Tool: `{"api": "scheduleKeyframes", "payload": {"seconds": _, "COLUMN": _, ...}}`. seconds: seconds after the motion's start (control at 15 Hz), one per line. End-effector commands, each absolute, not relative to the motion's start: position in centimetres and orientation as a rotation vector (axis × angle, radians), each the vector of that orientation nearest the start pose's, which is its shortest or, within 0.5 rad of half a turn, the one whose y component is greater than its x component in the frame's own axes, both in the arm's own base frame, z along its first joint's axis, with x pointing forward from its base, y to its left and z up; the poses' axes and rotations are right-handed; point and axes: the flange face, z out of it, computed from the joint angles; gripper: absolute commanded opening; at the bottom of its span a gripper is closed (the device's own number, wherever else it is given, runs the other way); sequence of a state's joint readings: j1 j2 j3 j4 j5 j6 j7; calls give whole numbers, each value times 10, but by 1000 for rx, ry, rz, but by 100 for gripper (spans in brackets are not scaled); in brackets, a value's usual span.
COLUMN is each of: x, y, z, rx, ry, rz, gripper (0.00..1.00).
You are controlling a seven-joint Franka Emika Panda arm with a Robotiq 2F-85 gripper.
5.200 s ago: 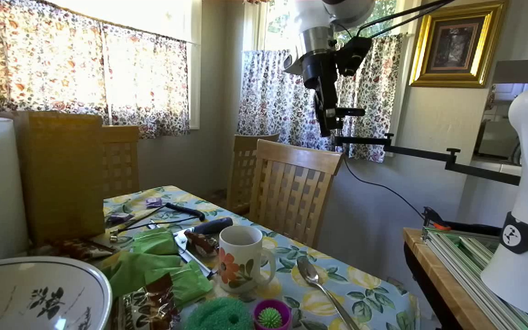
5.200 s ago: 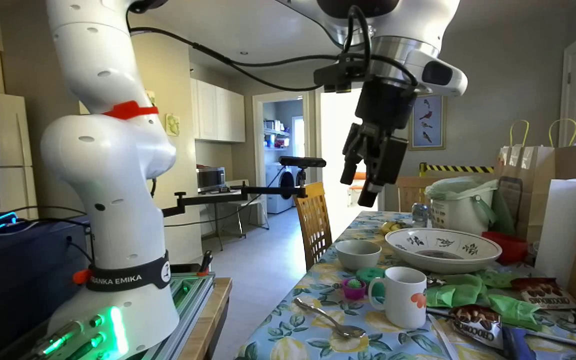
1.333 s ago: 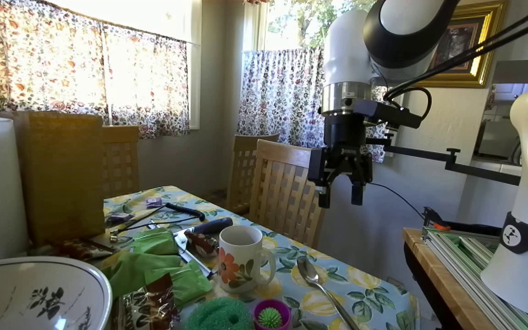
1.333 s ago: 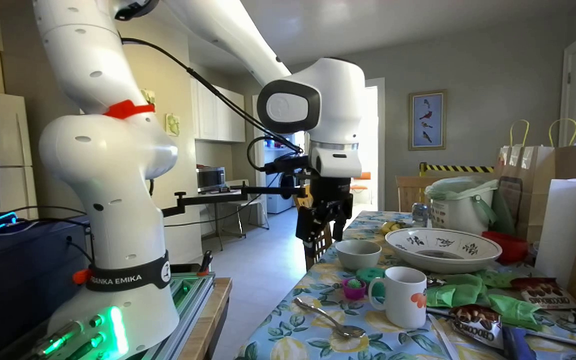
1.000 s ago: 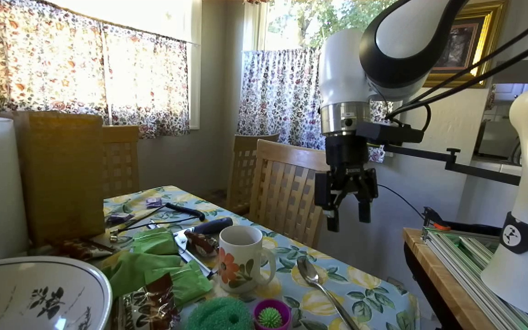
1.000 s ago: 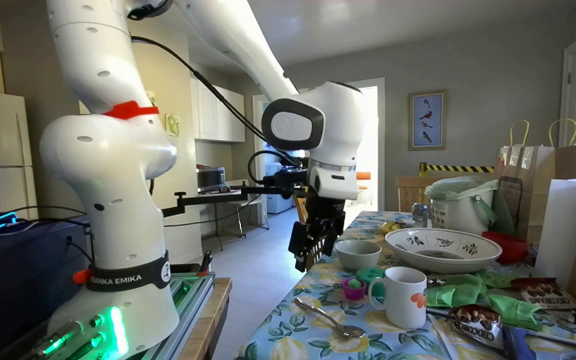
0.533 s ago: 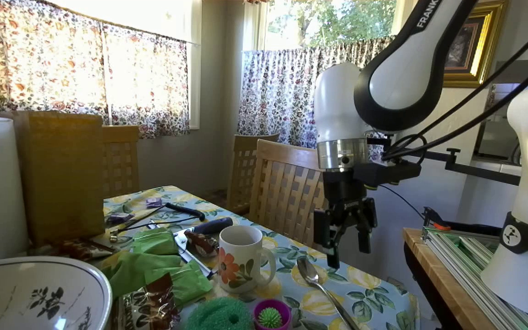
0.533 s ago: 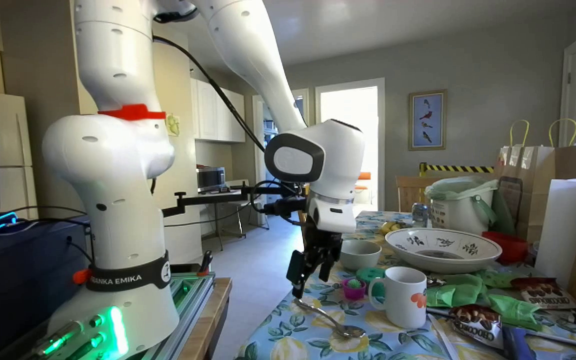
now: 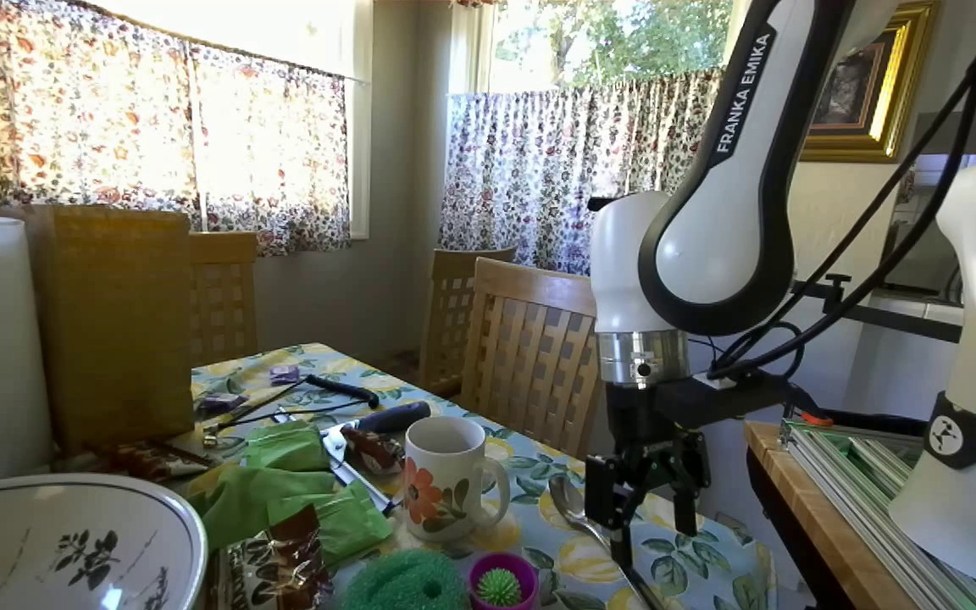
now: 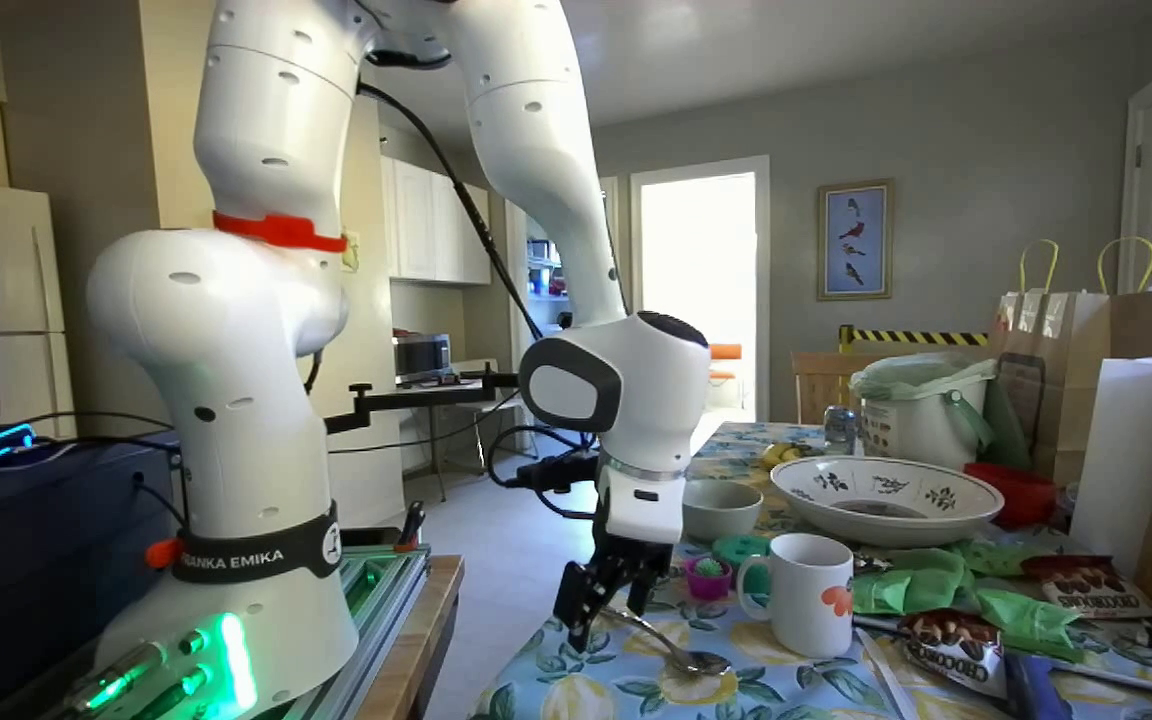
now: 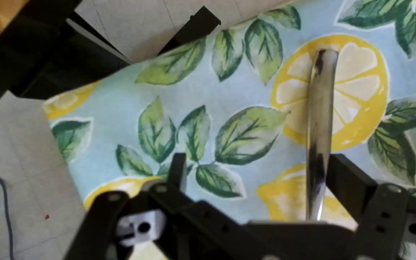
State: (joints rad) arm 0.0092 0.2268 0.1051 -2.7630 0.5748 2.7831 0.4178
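Wrist cam: jaws hide bowl pt of spoon (image 11: 320, 119).

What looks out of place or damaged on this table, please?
Nothing looks clearly spilled or damaged. What seems a dark-handled tool lies among crumpled green wrapping and snack packets near the mug; tools seldom belong beside snacks. The spoon by the gripper looks ordinary.

1. Someone's home, pretty clearly; kinda the eating corner of a kitchen.
2. Flowery curtains (image 9: 276, 152), wooden chairs (image 9: 530, 339) and a lemon-print tablecloth (image 11: 200, 90) give it away.
3. Mug (image 9: 446, 479), bowl (image 10: 731, 510), big dish (image 10: 891, 535) and snack packs (image 10: 956, 648) are just sitting out on the cloth.
4. Fridge (image 10: 16, 290), cabinets (image 10: 426, 235) and microwave (image 10: 424, 356) in the background, plus a framed bird print (image 10: 854, 240).
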Motion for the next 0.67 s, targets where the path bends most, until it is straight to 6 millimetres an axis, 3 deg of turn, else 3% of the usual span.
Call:
{"api": "scheduleKeyframes", "payload": {"seconds": 0.0, "x": 345, "y": 27, "z": 129, "rx": -2688, "ry": 1259, "rz": 312, "gripper": 100}}
{"api": "scheduleKeyframes", "payload": {"seconds": 0.6, "x": 344, "y": 25, "z": 139, "rx": -2583, "ry": 1313, "rz": 193, "gripper": 100}}
